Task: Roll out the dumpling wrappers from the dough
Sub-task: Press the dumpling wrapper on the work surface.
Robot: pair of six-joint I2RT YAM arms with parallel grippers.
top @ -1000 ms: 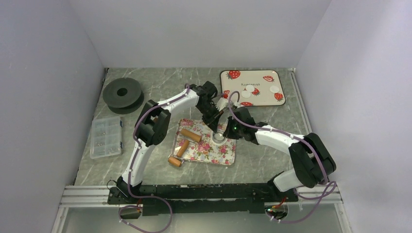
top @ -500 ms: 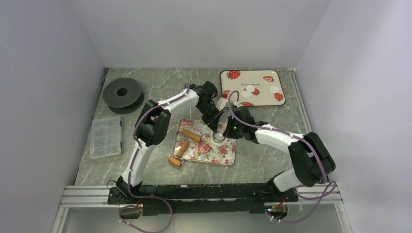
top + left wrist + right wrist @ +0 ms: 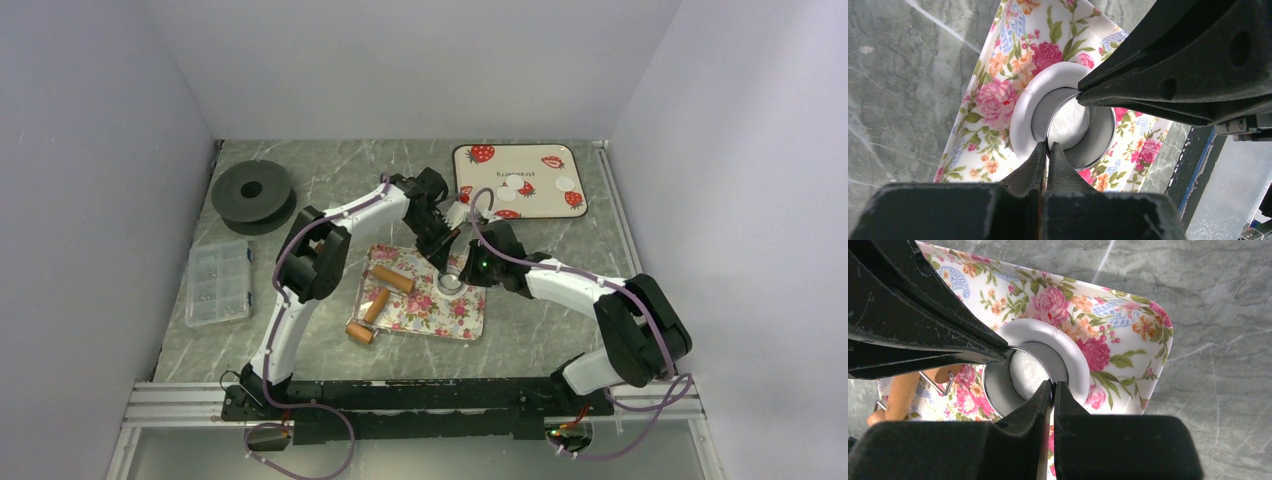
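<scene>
Unmoved: left claw, right claw still pinching ring cutter.

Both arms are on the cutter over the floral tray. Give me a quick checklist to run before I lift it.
1. Left fingers pinched on the rim of the metal ring: ok.
2. Right fingers pinched elsewhere on that rim: ok.
3. White dough round lying inside the ring: ok.
4. Round cut clean through from the surrounding dough: cannot tell.
5. Bare space left on the strawberry tray beside the three wrappers: ok.
6. Wooden rollers lying apart from the ring: ok.
</scene>
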